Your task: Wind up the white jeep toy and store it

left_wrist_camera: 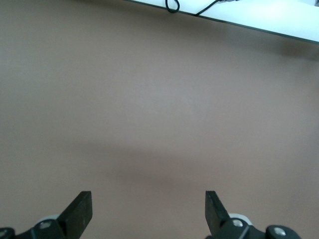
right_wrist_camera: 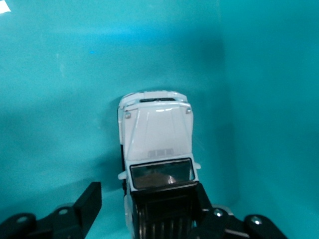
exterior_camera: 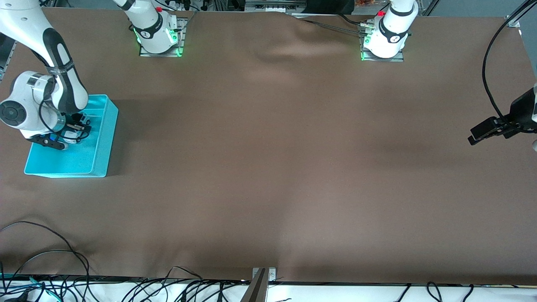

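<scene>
A: Jeep location? The white jeep toy [right_wrist_camera: 157, 149] is seen resting inside the turquoise bin [exterior_camera: 100, 138], between the spread fingers of the right gripper [right_wrist_camera: 144, 204], one finger close against it.

B: And the left gripper [left_wrist_camera: 148, 211]? It is held wide apart over the bare table [exterior_camera: 268, 167], waiting.

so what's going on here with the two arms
The right gripper is down inside the turquoise bin at the right arm's end of the table, its fingers apart around the rear of the white jeep toy. One finger is clear of the jeep; the other sits right beside it. The jeep lies on the bin floor, so it looks stored. The left gripper waits, open, over bare table at the left arm's end.
</scene>
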Motion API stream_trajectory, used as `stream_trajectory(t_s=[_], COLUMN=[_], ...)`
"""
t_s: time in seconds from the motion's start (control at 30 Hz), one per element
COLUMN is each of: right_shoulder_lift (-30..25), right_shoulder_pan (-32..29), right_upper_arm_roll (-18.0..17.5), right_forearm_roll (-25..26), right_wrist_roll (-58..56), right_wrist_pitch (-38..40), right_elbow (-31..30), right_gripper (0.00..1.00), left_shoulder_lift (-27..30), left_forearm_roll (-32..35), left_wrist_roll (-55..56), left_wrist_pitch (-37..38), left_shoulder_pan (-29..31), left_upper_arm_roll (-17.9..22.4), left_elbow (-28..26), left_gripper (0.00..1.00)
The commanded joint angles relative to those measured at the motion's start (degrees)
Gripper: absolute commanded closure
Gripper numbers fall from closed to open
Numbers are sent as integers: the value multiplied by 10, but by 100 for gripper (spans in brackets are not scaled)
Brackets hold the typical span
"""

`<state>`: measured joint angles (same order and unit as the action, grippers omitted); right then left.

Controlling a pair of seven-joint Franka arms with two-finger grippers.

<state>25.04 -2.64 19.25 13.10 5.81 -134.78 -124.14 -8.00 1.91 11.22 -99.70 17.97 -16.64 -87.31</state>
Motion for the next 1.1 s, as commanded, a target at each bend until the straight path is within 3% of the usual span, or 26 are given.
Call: stream_trajectory(t_s=[0.0,0.53,1.07], right_shoulder_lift=[-16,-114,-194], right_shoulder_pan=[-5,-4,-4], right_upper_arm_roll=[-31,-69,-111], right_forearm_roll=[8,9,3], right_wrist_roll=[27,27,74], right_wrist_pitch=[49,185,222], right_elbow=[13,39,36], right_gripper=[0,0,0], left_shoulder_lift=[-10,-10,-10], left_forearm_roll=[-18,-18,-17], left_wrist_roll=[-9,-9,-11], left_wrist_pitch=[8,9,14], left_shoulder_pan=[-7,-9,-9], left_upper_arm_roll=[-1,-3,-16], left_elbow=[3,3,2], left_gripper=[0,0,0])
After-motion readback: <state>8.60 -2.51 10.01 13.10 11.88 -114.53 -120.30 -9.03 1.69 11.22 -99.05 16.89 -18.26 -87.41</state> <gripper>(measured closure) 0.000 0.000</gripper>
